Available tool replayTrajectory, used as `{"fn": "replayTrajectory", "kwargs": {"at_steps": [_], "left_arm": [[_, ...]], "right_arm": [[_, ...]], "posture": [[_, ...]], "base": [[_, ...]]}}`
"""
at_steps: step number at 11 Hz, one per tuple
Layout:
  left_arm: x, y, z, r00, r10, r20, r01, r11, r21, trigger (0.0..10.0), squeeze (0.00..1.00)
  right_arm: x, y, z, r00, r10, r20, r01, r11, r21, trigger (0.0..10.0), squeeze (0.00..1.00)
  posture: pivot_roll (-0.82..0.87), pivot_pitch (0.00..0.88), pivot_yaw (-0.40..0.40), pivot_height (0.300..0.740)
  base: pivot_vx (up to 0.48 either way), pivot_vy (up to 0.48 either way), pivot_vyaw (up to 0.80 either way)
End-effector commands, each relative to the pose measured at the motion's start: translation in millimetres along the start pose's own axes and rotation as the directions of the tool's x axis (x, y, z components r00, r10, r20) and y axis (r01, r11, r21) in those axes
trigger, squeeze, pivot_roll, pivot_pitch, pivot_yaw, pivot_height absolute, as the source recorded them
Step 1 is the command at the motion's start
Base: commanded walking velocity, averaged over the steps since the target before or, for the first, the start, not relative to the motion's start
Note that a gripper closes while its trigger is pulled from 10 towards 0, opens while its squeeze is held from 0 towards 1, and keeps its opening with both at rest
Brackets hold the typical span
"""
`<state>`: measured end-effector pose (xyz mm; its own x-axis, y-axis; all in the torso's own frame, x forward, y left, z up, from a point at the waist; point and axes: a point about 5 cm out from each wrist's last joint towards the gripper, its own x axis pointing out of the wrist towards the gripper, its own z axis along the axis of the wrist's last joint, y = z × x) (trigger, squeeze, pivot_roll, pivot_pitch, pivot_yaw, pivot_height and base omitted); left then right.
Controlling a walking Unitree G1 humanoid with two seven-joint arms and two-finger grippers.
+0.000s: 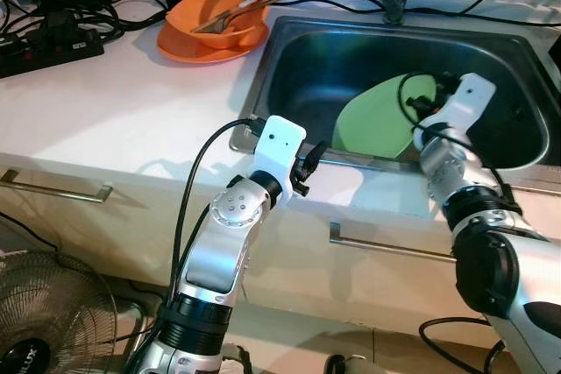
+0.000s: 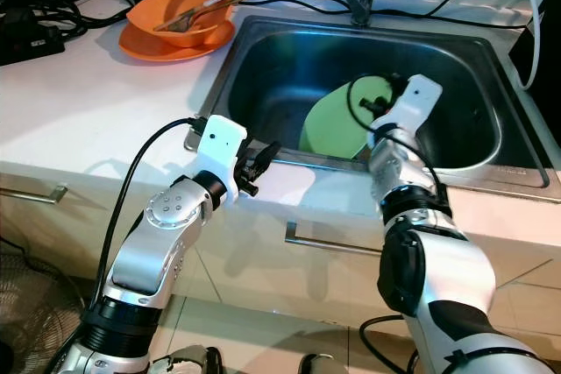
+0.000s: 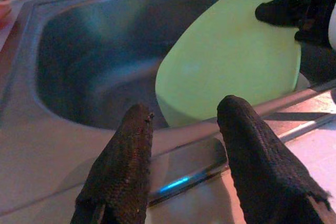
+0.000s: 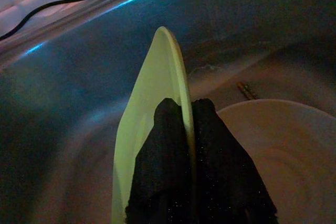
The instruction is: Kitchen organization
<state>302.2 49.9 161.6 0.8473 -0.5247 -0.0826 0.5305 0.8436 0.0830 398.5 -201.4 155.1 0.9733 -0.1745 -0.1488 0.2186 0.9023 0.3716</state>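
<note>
1. The stainless sink [image 1: 289,59] occupies the upper right of the left eye view, set into a white counter [image 1: 114,111]. A faucet base [image 1: 393,8] stands at its rear rim.
2. A light green plate [image 1: 377,120] stands tilted on edge inside the sink, leaning toward the front wall.
3. The right gripper [image 4: 181,129] reaches down into the basin; its two black fingers are clamped on the rim of the green plate, one on each face (plain in the right wrist view).
4. A paler round dish [image 4: 283,150] lies on the sink floor just beside the green plate, at the lower right of the right wrist view.
5. The left gripper [image 3: 184,156] hovers over the front rim of the sink, at centre frame in the left eye view. Its fingers stand apart and hold nothing, and they point toward the green plate.
6. At the upper left of the left eye view, an orange bowl [image 1: 219,19] sits on an orange plate [image 1: 188,48] on the counter, with utensils [image 1: 241,8] resting in the bowl.
7. Black cables and a power strip [image 1: 48,45] lie at the far upper left of the counter.
8. Drawer fronts with metal bar handles [image 1: 386,247] run below the counter; a fan [image 1: 53,321] stands at the lower left.
</note>
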Motion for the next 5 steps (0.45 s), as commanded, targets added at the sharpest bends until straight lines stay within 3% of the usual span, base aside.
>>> {"fn": "replayTrajectory", "kwargs": {"at_steps": [1, 2, 3, 4, 5], "left_arm": [[-2.1, 0.6, 2.0, 1.000, 0.007, 0.001, -0.007, 1.000, -0.004, 10.0, 0.00], [-2.5, 1.3, 2.0, 1.000, 0.011, -0.002, -0.011, 1.000, -0.003, 10.0, 0.00], [-2.7, 1.8, 1.5, 1.000, 0.014, -0.006, -0.014, 1.000, -0.004, 10.0, 0.00], [-2.7, 1.5, 1.0, 1.000, 0.014, -0.007, -0.014, 1.000, -0.006, 10.0, 0.00], [-2.5, 1.4, 0.5, 1.000, 0.015, -0.009, -0.015, 1.000, -0.005, 10.0, 0.00]], "right_arm": [[1.8, 7.9, 6.6, 1.000, 0.025, 0.013, -0.025, 1.000, -0.003, 10.0, 0.00], [1.8, 8.4, 5.8, 1.000, 0.028, 0.011, -0.028, 1.000, -0.009, 10.0, 0.91], [1.6, 10.6, 4.5, 0.999, 0.039, 0.006, -0.039, 0.999, -0.015, 10.0, 0.85], [1.4, 12.4, 3.3, 0.999, 0.051, 0.005, -0.051, 0.998, -0.020, 10.0, 0.00], [1.3, 12.6, 2.7, 0.999, 0.052, 0.002, -0.052, 0.998, -0.026, 10.0, 0.00]], "posture": [[0.12, 0.081, 0.014, 0.740], [0.12, 0.084, 0.014, 0.740], [0.12, 0.087, 0.015, 0.740], [0.11, 0.088, 0.015, 0.740], [0.11, 0.089, 0.015, 0.740]], "base": [[0.000, 0.000, 0.00], [0.000, 0.000, 0.00], [0.000, 0.000, 0.00], [0.000, 0.000, 0.00], [0.000, 0.000, 0.00]]}}
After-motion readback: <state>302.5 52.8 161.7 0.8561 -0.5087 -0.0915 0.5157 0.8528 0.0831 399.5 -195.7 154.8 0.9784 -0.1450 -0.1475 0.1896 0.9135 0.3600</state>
